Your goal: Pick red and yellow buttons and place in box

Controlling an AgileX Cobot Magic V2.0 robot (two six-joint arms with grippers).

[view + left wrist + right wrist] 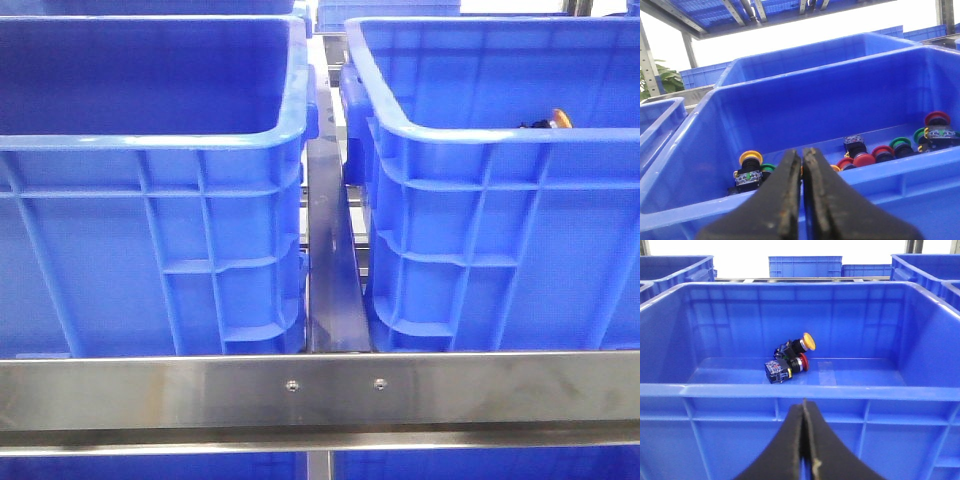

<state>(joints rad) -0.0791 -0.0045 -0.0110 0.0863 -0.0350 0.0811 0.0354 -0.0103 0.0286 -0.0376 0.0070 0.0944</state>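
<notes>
Two big blue crates stand side by side behind a steel rail (320,390): the left crate (150,140) holds mixed buttons, and the right one is the box (490,135), which holds two already. The left gripper (802,165) is closed and empty, outside the near wall of the left crate. The right gripper (803,412) is also closed on nothing, in front of the box. I think the risk is a wrong pick: green buttons (901,144) lie touching the red ones (864,159), so the closed gripper could take a wrong colour or two at once. The yellow button (750,158) has a round yellow cap on a dark body.
</notes>
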